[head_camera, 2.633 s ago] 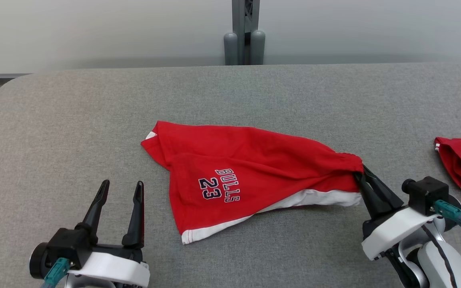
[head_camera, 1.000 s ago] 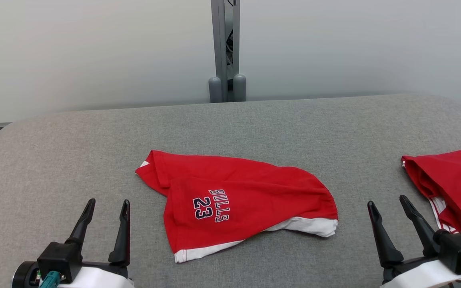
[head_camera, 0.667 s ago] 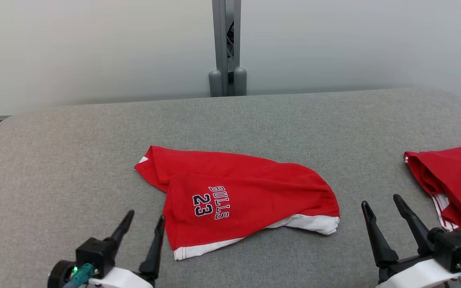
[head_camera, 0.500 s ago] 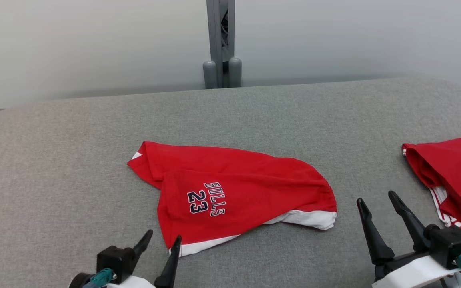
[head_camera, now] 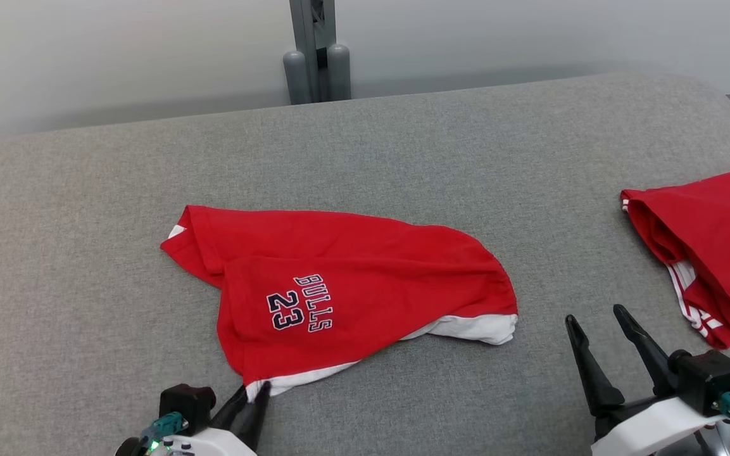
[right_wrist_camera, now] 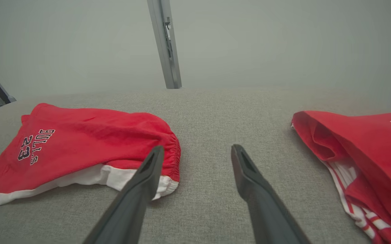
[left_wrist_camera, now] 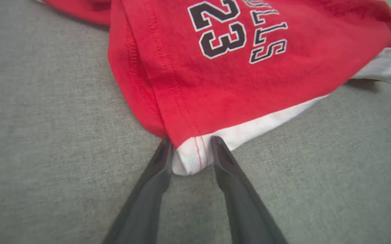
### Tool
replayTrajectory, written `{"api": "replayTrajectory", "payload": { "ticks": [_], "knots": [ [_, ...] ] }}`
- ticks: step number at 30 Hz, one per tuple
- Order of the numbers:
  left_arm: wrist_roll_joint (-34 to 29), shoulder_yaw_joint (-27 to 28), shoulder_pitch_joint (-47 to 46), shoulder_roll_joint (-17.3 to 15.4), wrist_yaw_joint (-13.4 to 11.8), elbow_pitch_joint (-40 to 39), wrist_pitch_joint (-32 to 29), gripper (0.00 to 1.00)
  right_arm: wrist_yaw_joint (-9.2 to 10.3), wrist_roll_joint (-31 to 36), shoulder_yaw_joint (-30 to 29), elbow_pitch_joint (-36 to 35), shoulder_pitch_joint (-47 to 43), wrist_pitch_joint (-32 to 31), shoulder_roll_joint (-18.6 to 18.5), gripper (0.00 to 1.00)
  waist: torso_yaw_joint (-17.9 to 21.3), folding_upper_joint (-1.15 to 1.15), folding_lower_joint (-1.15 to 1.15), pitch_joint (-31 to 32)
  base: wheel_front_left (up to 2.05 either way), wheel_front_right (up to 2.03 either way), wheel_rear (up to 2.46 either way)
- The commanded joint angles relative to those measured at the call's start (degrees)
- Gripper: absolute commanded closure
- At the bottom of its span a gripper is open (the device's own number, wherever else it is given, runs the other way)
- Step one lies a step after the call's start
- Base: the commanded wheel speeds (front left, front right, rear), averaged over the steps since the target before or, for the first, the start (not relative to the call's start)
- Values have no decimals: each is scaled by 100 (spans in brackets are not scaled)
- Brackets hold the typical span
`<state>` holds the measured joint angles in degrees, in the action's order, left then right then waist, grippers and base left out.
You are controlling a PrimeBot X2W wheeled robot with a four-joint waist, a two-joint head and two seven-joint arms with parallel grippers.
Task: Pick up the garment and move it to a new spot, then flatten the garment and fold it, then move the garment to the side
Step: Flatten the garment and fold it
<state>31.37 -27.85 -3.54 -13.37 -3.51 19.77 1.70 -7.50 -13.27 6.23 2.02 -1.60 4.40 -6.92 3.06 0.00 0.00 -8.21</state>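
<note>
At the near left corner of the red Bulls shorts, which lie rumpled in the middle of the desk, my left tool pinches the white hem. My right tool hangs open near the waistband end. I judge the flattening is in hand: next, the right must grip its end so both can draw the cloth taut.

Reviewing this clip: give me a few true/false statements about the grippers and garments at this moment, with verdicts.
The left gripper's fingers flank the white hem corner of the shorts. True.
The right gripper grips the shorts' waistband. False: it is open and apart from the cloth.
The shorts read BULLS 23. True.
The second red garment lies on the robot's left. False: it lies at the right end of the table.
</note>
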Motion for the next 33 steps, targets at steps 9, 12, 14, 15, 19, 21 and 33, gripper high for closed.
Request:
{"api": "replayTrajectory", "payload": {
  "ticks": [9, 12, 14, 15, 19, 21, 33],
  "knots": [
    [-62, 45, -345, -81, 12, -126, 116, 100, 2, -264, 643, 1167, 642, 59, -454, 0, -199, 0, 0, -226, 0, 0, 0],
    [-118, 6, -480, -97, 15, -197, 95, 100, 2, -380, 972, 1728, 1009, 148, -526, 0, -329, 0, 0, -333, 0, 0, 0],
    [-143, -27, -543, -91, 12, -238, 90, 100, 3, -514, 1167, 2070, 1237, 248, -538, 0, -414, 0, 0, -403, 0, 0, 0],
    [-161, -36, -565, -92, 6, -261, 83, 100, 2, -566, 1261, 2249, 1355, 294, -548, 0, -444, 0, 0, -434, 0, 0, 0],
    [-183, -50, -654, -59, -4, -358, 166, 100, 3, -778, 1622, 2821, 1681, 418, -573, 55, -549, 0, 0, -515, 0, 0, 0],
    [-181, -32, -676, -47, -18, -409, 235, 100, 3, -925, 1765, 2989, 1746, 522, -607, 100, -584, 0, 0, -527, 0, 0, 0],
    [-354, 576, -794, -579, -490, -2265, 504, 100, 3, -1476, 1024, 794, 1440, 1049, -843, 100, -452, 0, 0, -161, 0, 0, 0]
  ]
}}
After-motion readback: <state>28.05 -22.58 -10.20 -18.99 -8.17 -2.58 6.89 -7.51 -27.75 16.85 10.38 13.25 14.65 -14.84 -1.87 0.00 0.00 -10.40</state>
